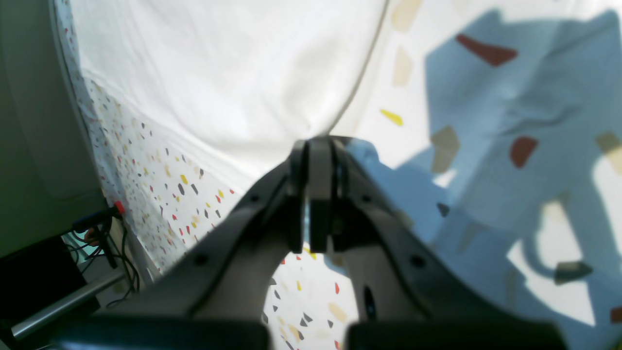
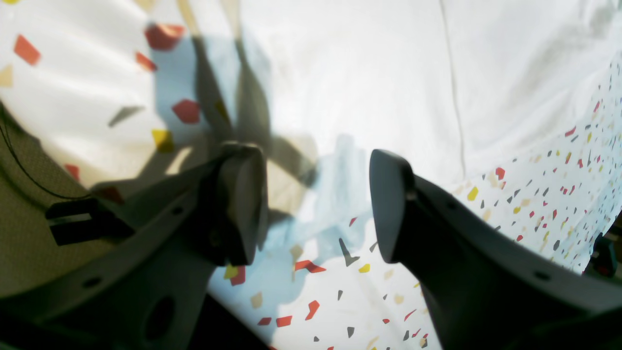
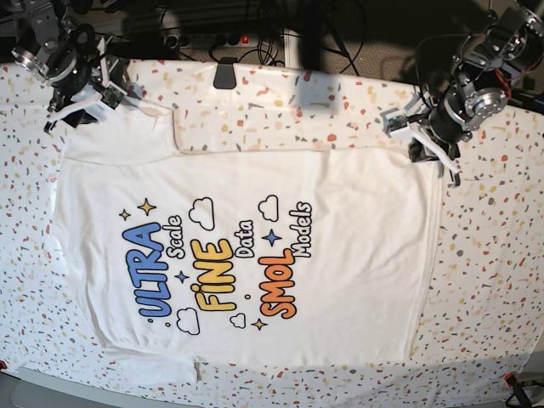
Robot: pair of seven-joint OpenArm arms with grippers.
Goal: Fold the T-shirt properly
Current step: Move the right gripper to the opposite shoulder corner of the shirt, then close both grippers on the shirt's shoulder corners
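Note:
The white T-shirt [image 3: 255,246] lies spread flat and print-up on the speckled table, its neck to the left and its hem to the right in the base view. My left gripper [image 3: 422,140] sits at the shirt's far hem corner. In the left wrist view the left gripper [image 1: 316,146] is shut, and the white cloth [image 1: 218,73] and its hem seam rise to the fingertips. My right gripper [image 3: 85,104] is at the far left by the sleeve. In the right wrist view the right gripper [image 2: 318,199] is open with the white sleeve cloth reaching in between the jaws, and tablecloth lies nearer.
A speckled tablecloth [image 3: 493,255] covers the table. A small black object [image 3: 225,75] lies at the far edge, with cables [image 3: 255,38] behind it. Off the table's side, wires and a metal bar [image 1: 63,304] show in the left wrist view.

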